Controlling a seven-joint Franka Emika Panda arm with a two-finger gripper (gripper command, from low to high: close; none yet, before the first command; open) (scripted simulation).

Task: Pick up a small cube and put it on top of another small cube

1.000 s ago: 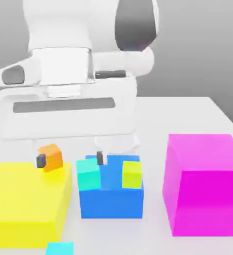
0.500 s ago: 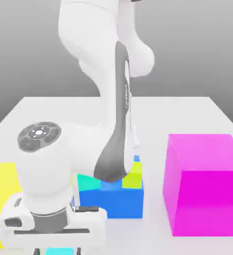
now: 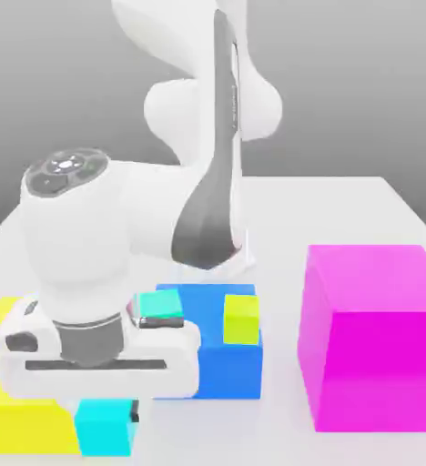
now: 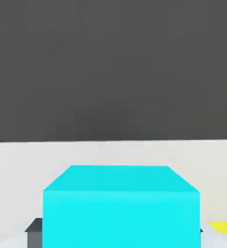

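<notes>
Your white Panda arm point(image 3: 198, 173) bends low over the white table point(image 3: 362, 196), its hand sunk toward the near edge in the exterior view. The largest block you have on the table is the big magenta cube point(image 3: 371, 337), well apart from the fingers on the exterior view's right. The big yellow block point(image 3: 16, 400) sits just beside the fingers on the exterior view's left, partly behind the hand. The big blue block point(image 3: 226, 359) stands just behind the hand, between the yellow and magenta blocks.

On top of the blue block you will find a small lime-green cube point(image 3: 241, 319) and, near the hand's casing, the small green-tinged teal cube point(image 3: 159, 305), mostly hidden by the hand; both lie beyond and above the fingers.

Your gripper point(image 3: 106, 420) is clamped on the small bright cyan cube point(image 3: 103, 428), which sits between the two fingers below the hand, at table level or just off it; which one cannot be told. A dark fingertip point(image 3: 135, 411) shows against the cube's side on the exterior view's right. In the hand view the cyan cube point(image 4: 121, 206) sits directly between the fingers, with a dark pad point(image 4: 34, 231) pressed at its flank
</notes>
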